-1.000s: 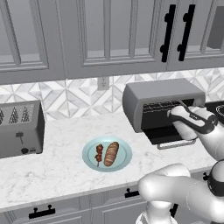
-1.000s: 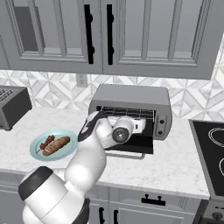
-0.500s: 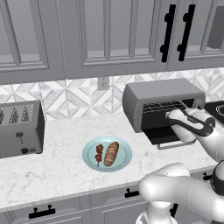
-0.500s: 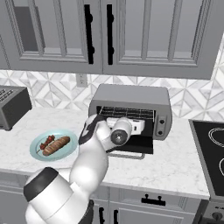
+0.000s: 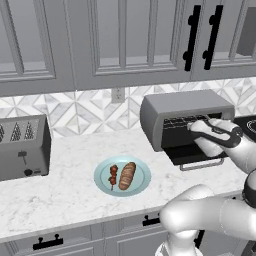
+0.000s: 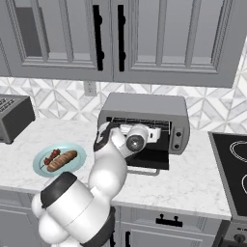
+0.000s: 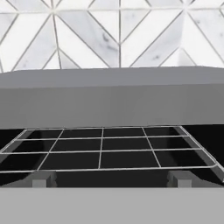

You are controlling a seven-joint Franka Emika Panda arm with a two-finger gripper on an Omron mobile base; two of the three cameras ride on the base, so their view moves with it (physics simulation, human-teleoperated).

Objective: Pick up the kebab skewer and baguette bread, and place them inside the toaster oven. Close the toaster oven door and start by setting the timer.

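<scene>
The gripper [image 7: 111,178] points straight into the mouth of the toaster oven [image 5: 186,112], its two finger tips [image 7: 43,178] spread wide apart with nothing between them. Just ahead of the tips, and a little above them in the hand view, lies the wire rack [image 7: 105,148], bare, running back into the dark cavity. Above the rack the oven's grey top crosses the whole hand view, and beyond that stands the white and grey diamond-patterned backsplash [image 7: 118,35].

From the base cameras the hand sits at the front opening of the oven, over the toaster oven door [image 6: 148,163], which is folded down flat toward the counter edge with its silver bar handle [image 5: 201,165] at the near rim. To the hand's right is the narrow knob panel [image 6: 178,137] with its small round knobs; which of them is the timer I cannot tell.

Well off to the hand's left, on the marble counter [image 5: 65,195], rests a pale blue plate [image 5: 142,177]. On it lie the kebab skewer [image 5: 113,175] and, just beside it, the baguette bread [image 5: 127,175]. Farther left still stands a grey slotted toaster [image 5: 22,147]. To the right of the oven is a black cooktop [image 6: 231,169]. Grey wall cabinets [image 6: 144,38] hang above.
</scene>
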